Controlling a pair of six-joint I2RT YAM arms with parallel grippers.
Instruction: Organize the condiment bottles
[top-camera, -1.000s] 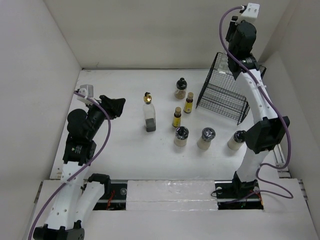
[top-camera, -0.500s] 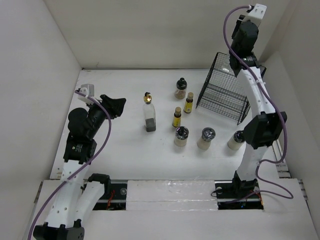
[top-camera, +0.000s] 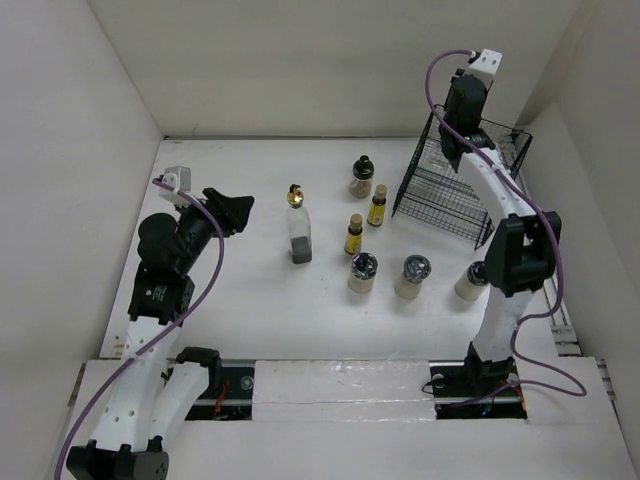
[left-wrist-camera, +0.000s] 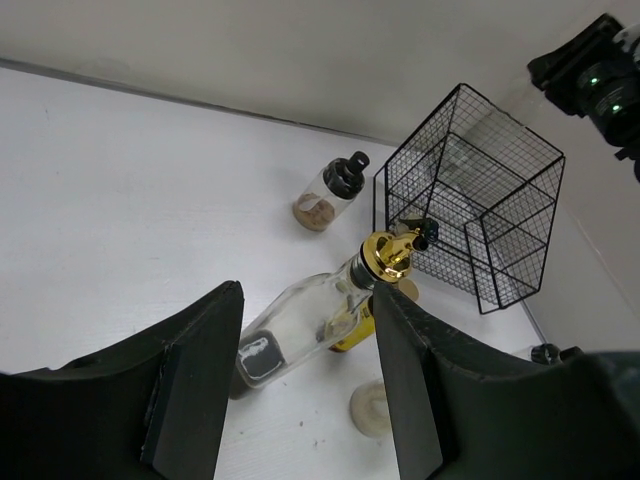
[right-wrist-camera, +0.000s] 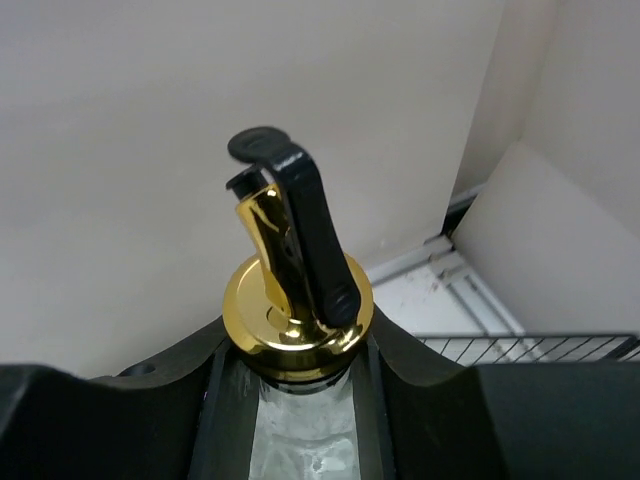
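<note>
White walled table (top-camera: 240, 300), left end effector (left-wrist-camera: 305, 292) spread, right end effector (right-wrist-camera: 295, 350) pinching bottle (right-wrist-camera: 250, 305)

The right gripper (top-camera: 453, 133), clamped on a tall bottle (right-wrist-camera: 297, 305), has swung left and lower, over the wire basket (top-camera: 446, 204).

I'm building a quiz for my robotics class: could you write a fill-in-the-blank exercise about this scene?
The right gripper is shut on a glass bottle with a ____ pourer. The left gripper is open and holds ____. The pale squat jars stand in a row of ____. The basket is made of black ____.
Missing words: gold; nothing; three; wire.
</note>
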